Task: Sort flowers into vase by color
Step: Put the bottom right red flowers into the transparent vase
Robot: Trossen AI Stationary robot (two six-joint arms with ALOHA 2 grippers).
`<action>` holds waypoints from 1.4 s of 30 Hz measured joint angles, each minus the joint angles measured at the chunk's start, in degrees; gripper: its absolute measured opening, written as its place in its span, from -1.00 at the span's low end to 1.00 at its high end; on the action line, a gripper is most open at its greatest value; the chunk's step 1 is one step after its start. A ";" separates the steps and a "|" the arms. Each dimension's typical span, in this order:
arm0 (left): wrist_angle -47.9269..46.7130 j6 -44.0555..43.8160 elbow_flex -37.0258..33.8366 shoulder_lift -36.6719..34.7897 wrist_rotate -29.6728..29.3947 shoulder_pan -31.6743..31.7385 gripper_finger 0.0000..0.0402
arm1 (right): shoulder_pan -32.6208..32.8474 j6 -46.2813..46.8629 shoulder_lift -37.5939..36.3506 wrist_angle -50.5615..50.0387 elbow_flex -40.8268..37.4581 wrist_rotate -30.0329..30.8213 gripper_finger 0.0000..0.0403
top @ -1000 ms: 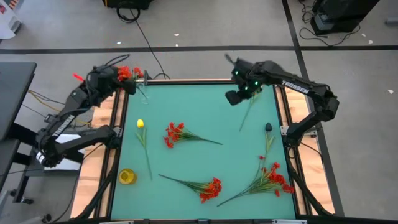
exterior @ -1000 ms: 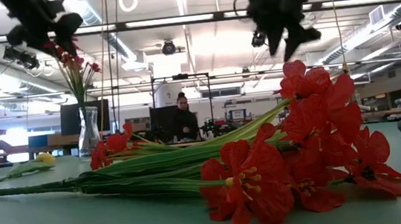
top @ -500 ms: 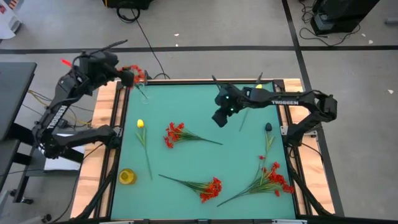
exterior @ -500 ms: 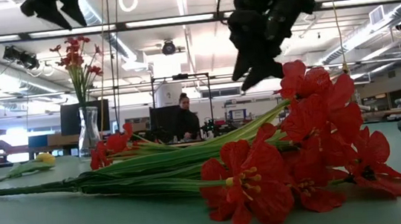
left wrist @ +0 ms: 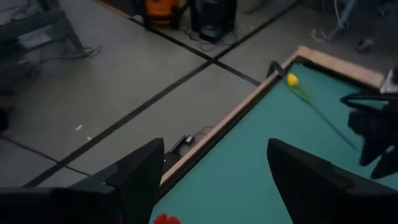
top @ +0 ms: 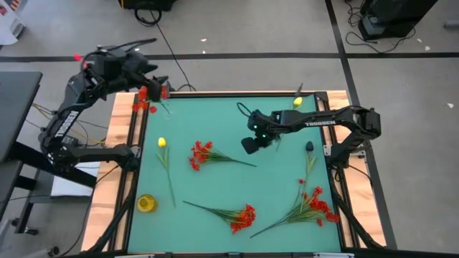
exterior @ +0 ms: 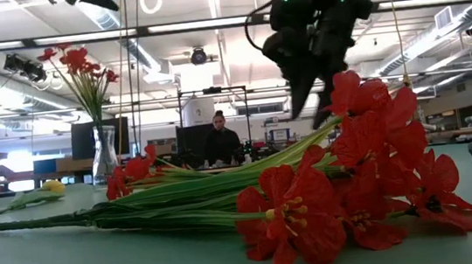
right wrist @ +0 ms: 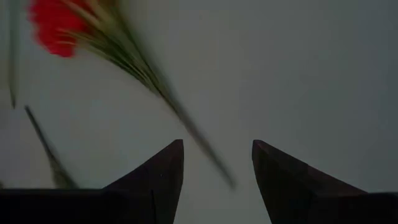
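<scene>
1. The right gripper [top: 246, 145] is held over the middle of the green counter [top: 237, 186], just beside the stem end of a red flower spray [top: 201, 154].
2. In the right wrist view, the right gripper's fingers [right wrist: 158, 171] are seen spread apart with nothing between them, and the stem of a red spray [right wrist: 53, 22] runs toward the gap between them.
3. The left gripper [top: 153, 77] is raised above the counter's far left corner, over a clear glass vase [exterior: 104, 154].
4. In the left wrist view, the left gripper's fingers [left wrist: 140, 174] are spread wide and empty.
5. A red spray [exterior: 80, 65] is seen standing upright in the vase in the low view.
6. A yellow tulip [top: 162, 143] is laid on the left side of the counter, with its stem pointing toward the near edge.
7. A second yellow tulip [top: 297, 102] is laid near the far right edge, its stem running toward the right arm.
8. A small yellow vessel [top: 146, 203] is placed near the left front of the counter, close to the first tulip's stem end.
9. Another red spray [top: 242, 215] is laid near the front centre, and a larger bunch of red sprays [top: 315, 206] lies at the front right.
10. A dark bud on a green stem [top: 309, 147] lies by the right edge.
11. A person [exterior: 221, 139] is seen in the room beyond the counter.
</scene>
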 joint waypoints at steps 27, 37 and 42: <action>2.05 14.46 0.02 8.68 15.47 -0.90 0.45 | 45.50 82.99 0.71 -10.22 -0.05 -8.18 -0.01; 1.97 15.18 5.50 8.59 15.45 -1.03 0.45 | 51.49 55.72 5.41 0.80 -2.86 -4.86 -0.01; 2.06 15.91 9.12 9.00 15.41 -3.07 0.45 | 51.09 35.92 6.43 -5.96 -2.79 -8.15 -0.01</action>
